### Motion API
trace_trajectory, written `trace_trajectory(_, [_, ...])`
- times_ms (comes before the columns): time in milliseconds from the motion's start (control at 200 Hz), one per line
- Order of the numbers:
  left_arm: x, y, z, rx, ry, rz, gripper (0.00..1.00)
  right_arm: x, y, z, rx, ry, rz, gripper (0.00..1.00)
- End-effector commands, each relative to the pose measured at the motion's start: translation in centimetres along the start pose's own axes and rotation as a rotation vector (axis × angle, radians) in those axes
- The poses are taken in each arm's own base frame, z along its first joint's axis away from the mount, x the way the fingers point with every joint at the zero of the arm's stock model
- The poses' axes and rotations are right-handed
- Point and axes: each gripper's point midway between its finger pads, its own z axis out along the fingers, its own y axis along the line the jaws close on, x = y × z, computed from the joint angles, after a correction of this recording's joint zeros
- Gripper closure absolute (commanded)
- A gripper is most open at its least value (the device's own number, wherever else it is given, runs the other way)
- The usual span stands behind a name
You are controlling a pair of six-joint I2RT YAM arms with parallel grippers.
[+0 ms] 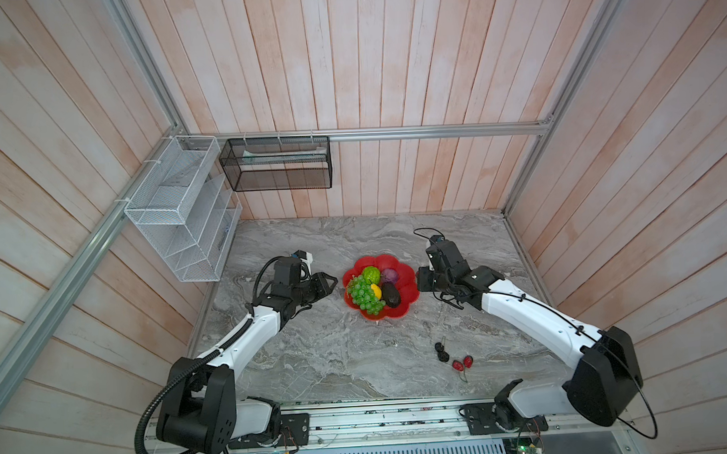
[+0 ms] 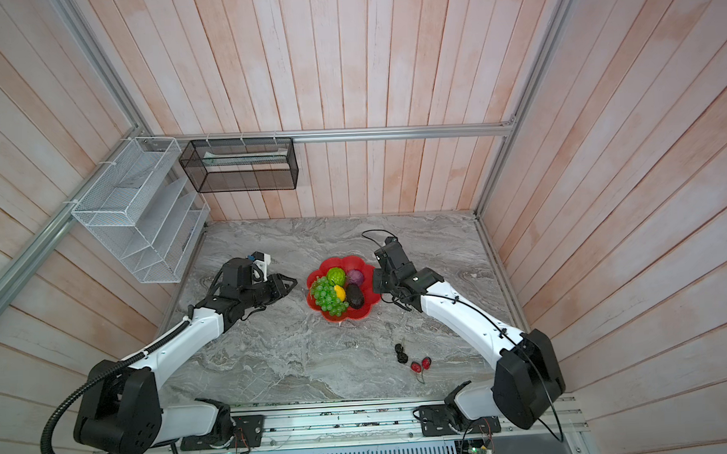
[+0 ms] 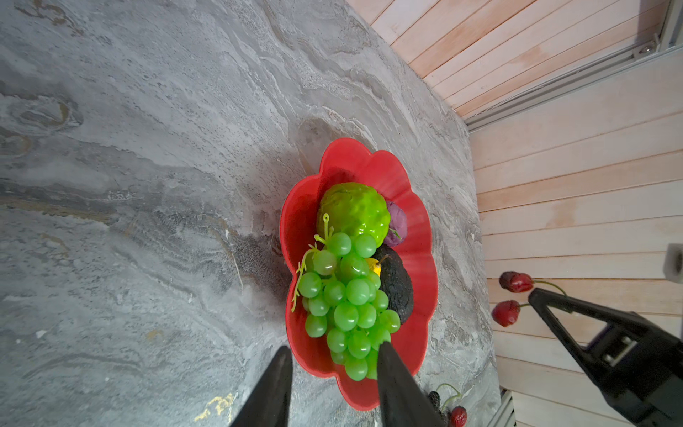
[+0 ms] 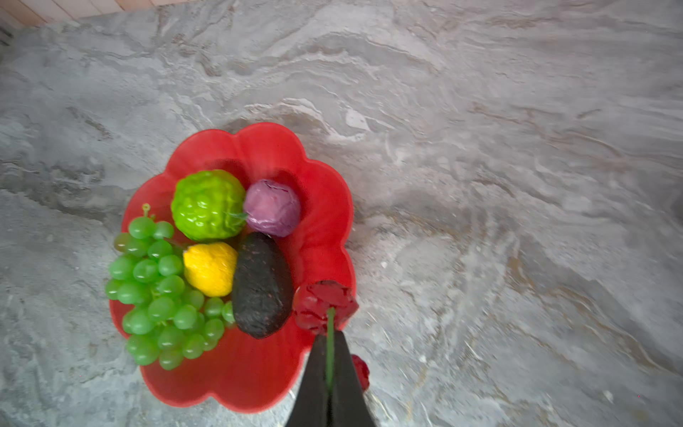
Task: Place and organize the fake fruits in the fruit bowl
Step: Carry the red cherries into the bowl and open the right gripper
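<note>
The whole marble table [image 1: 316, 362] is seen steeply from above, from the arms' base side, in both top views. The red fruit bowl [image 3: 417, 229] is viewed close up by each wrist camera, from opposite sides, and is shared by all four views.

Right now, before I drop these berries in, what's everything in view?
fruit bowl: one, red, mid-table.
grape bunch: one, green, bowl's left.
bumpy ball: one, lime, bowl's far side.
purple ball: one, purple, beside it.
lemon: one, yellow, between grapes and avocado.
avocado: one, dark, in bowl.
held red berries: stemmed pair, red, at bowl's right edge.
loose red berries: pair, red, table's near right.
black berries: cluster, black, beside those.
white wire basket: one, white, left wall.
black mesh basket: one, black, back wall.
table: one, grey marble, underneath.
left gripper: one, black, open, left of bowl.
right gripper: one, black, shut on held berries' stem.
</note>
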Motion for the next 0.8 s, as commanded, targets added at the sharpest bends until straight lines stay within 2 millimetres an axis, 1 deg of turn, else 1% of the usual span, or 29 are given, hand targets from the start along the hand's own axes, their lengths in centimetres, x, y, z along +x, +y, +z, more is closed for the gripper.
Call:
trace_trajectory(0, [0.3,0.2,-0.7,-0.028,-0.004,-0.002,0.59,-1.0,2.1,1.9,-0.118,-0.007,-0.014,1.0])
trace_trajectory(55, [0.2,0.2,-1.0,-0.036,-0.009,0.004,0.59,-1.0,2.2,3.0,-0.139,0.002,-0.001,1.0])
trace_trajectory(190, [0.1,0.2,-1.2,-0.045,-0.012,0.008,0.59,-0.4,2.5,5.4,-0.201,0.058,0.005,1.0])
trace_trajectory(355, [0.2,0.4,-1.1,-0.055,-0.004,0.005,0.59,0.6,1.8,7.9,-0.213,0.097,0.031,1.0])
trace_trajectory(445, [0.2,0.4,-1.0,-0.055,-0.002,0.003,0.59,1.0,1.3,8.7,-0.214,0.11,0.039,1.0])
trace_trajectory(615, [0.3,0.5,-0.8,-0.054,0.001,0.0,0.59,2.1,0.9,10.2,-0.223,0.148,0.039,1.0])
trace_trajectory(675, [0.3,0.5,-0.7,-0.056,0.006,-0.002,0.59,2.5,0.8,10.5,-0.224,0.158,0.038,1.0])
trace_trajectory(795, [0.3,0.6,-0.7,-0.058,0.007,-0.005,0.59,2.4,0.7,10.7,-0.221,0.156,0.03,0.98])
